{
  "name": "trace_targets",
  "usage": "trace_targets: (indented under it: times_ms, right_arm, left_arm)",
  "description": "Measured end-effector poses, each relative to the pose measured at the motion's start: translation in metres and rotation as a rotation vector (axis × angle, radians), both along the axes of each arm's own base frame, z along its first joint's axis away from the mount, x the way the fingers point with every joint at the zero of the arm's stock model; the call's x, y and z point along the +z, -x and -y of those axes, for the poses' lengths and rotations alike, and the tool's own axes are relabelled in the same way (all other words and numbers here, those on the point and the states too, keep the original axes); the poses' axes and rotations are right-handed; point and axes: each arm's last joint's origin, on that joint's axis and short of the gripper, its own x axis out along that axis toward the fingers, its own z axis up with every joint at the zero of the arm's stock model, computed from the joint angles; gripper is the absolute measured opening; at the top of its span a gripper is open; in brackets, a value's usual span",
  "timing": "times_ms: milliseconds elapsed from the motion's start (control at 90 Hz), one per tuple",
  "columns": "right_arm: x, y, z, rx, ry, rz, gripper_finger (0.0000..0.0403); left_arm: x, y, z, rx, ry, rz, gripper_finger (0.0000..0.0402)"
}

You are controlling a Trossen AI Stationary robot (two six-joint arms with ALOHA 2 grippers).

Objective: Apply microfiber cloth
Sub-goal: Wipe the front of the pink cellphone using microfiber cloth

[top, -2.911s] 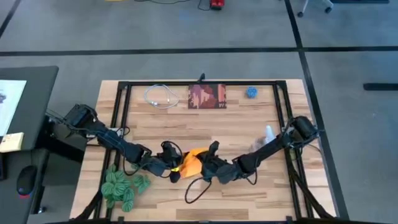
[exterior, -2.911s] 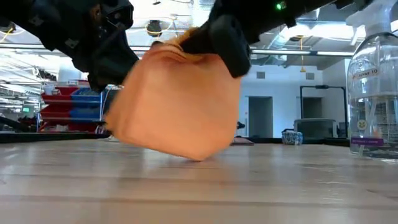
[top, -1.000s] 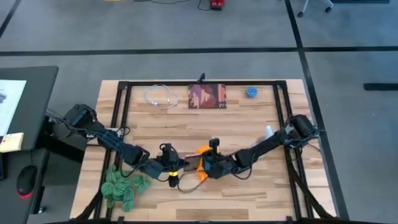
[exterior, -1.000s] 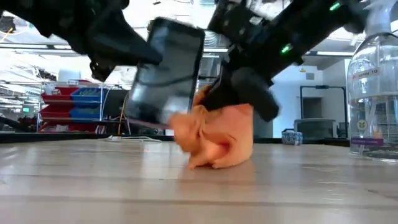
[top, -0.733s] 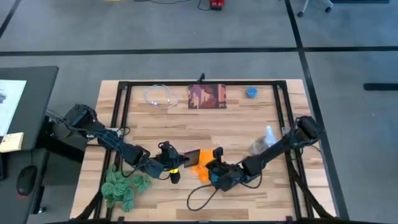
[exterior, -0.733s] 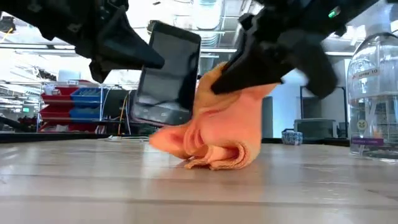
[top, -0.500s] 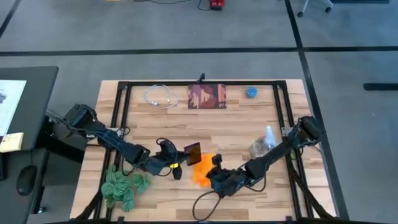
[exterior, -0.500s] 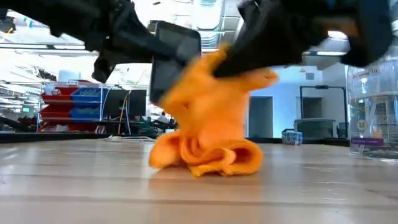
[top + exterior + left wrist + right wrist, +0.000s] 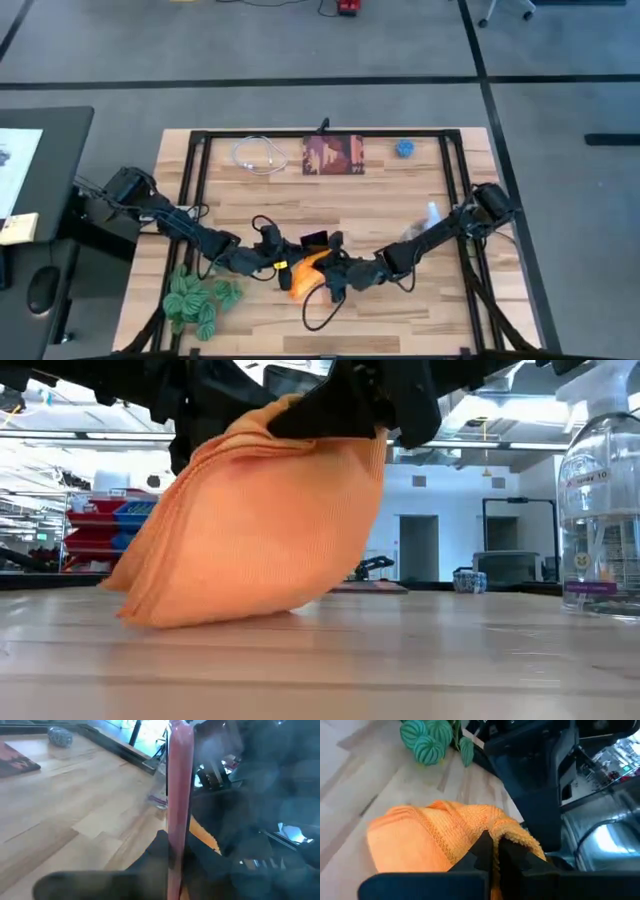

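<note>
The orange microfiber cloth (image 9: 303,273) hangs near the table's front middle with my right gripper (image 9: 333,272) shut on it. In the low view the cloth (image 9: 250,525) spreads wide in front of the black smartphone (image 9: 315,241), of which only the top edge (image 9: 300,374) shows there. My left gripper (image 9: 283,260) comes from the left, shut on the smartphone. In the left wrist view the phone (image 9: 179,795) stands edge-on, with the cloth (image 9: 202,834) just behind it. My left gripper pinches the smartphone between its two fingers near the phone's lower end (image 9: 175,862); one finger (image 9: 159,854) shows against its face. The fingers come about level from the table's left. The phone stands upright, lifted clear of the table. My right gripper pinches a bunched upper fold of the cloth (image 9: 506,834), several layers, between its two fingers (image 9: 484,851). The fingers come from the table's right, slanting down. The cloth hangs below them, slack and spread, and its lower edge (image 9: 150,615) touches the table.
A clear spray bottle (image 9: 430,216) stands right of the arms. A green leafy plant (image 9: 200,298) lies at the front left. A white cable (image 9: 258,155), a red-brown printed square (image 9: 334,155) and a small blue thing (image 9: 404,148) lie along the far edge. A black cable (image 9: 320,312) loops near the front.
My right gripper went toward the near edge, then came back up and toward the phone. The cloth, bunched on the table a second ago, is drawn up and hangs spread in front of the phone. My left gripper has carried the phone a little toward the far edge.
</note>
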Motion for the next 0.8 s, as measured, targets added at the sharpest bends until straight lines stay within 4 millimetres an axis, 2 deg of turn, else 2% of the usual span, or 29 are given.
trace_targets:
  times_ms: [133, 456, 800]
  right_arm:
    - [0.000, 0.000, 0.001, -0.006, 0.001, -0.008, 0.0000]
    - [-0.016, 0.007, 0.008, -0.040, -0.068, -0.173, 0.0000]
    - [0.016, 0.012, 0.014, -0.074, -0.089, -0.066, 0.0000]
  left_arm:
    - [0.001, 0.001, 0.002, -0.011, -0.002, 0.004, 0.0007]
    - [-0.004, 0.003, 0.004, -0.029, -0.052, -0.040, 0.0007]
    - [-0.002, 0.004, 0.007, -0.042, -0.054, -0.039, 0.0007]
